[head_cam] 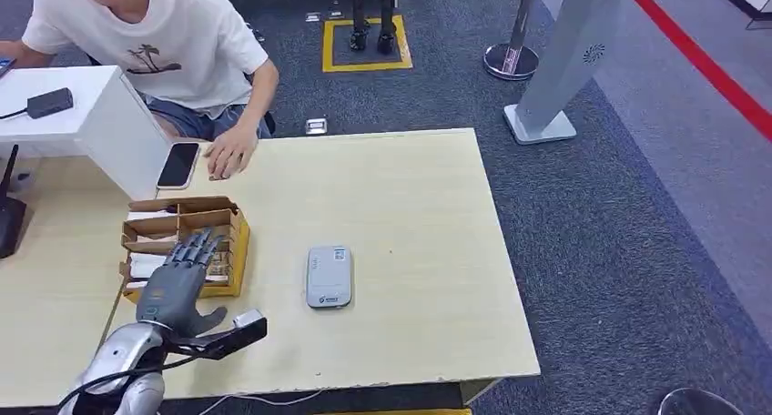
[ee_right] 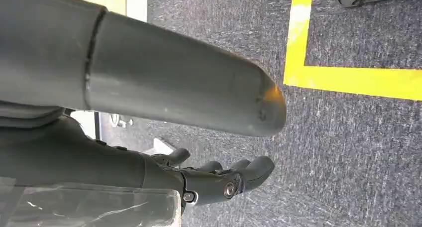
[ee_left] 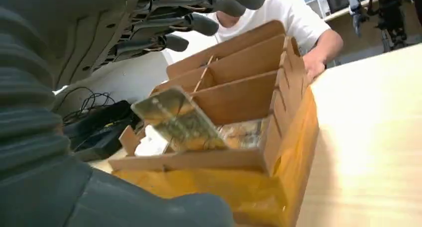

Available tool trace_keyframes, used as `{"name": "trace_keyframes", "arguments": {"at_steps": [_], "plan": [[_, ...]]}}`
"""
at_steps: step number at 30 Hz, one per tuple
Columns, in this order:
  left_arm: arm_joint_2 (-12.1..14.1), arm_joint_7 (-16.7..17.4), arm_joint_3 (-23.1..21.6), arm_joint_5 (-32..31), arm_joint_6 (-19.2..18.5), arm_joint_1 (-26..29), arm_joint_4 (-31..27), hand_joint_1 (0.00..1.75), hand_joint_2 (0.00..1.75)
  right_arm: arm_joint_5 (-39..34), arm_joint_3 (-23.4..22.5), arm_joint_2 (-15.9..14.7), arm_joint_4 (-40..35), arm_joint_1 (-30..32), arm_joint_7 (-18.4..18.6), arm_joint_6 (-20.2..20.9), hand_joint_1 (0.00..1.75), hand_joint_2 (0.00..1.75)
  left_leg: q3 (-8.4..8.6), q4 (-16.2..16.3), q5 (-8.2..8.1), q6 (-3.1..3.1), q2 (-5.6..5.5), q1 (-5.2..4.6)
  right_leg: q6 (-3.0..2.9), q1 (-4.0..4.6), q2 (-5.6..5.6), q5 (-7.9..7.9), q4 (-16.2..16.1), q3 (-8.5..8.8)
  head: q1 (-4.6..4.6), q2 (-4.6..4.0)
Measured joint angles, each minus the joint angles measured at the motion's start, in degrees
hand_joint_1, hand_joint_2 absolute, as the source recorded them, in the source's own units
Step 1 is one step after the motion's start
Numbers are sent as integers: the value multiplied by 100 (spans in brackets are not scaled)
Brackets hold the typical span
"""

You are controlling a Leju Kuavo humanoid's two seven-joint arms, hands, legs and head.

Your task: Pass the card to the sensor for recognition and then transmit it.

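Observation:
A brown cardboard box (head_cam: pixel 187 242) with dividers stands on the left part of the wooden table (head_cam: pixel 419 197). In the left wrist view a card (ee_left: pixel 174 120) leans tilted out of the nearest compartment of the box (ee_left: pixel 249 92). My left hand (head_cam: pixel 180 278) hovers over the box with its fingers (ee_left: pixel 199 23) stretched out above the card, holding nothing. The grey card sensor (head_cam: pixel 329 277) lies flat on the table to the right of the box. My right hand (ee_right: pixel 219 179) hangs over the carpet, fingers loosely apart and empty.
A person in a white shirt (head_cam: pixel 173 42) leans at the far left of the table, one hand (head_cam: pixel 232 151) resting next to a phone (head_cam: pixel 178 165). A white stand (head_cam: pixel 82 115) and black cables occupy the left. Grey carpet lies to the right.

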Motion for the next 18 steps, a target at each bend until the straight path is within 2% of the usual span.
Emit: {"name": "trace_keyframes", "arguments": {"at_steps": [11, 18], "plan": [[203, 83, -2, -2, -39, 246, -227, 0, 175, -9, -7, 0, 0, -1, -28, -11, 0, 0, 0, 0, 0, 0, -1, 0, 0, 0, -2, 0, 0, 1, -2, 0], [225, 378, 0, -177, -57, 464, -444, 0, 175, -20, -37, 0, 0, -2, 2, -17, 0, 0, 0, 0, 0, 0, -2, 0, 0, 0, -2, 0, 0, 1, -2, 0]]}}
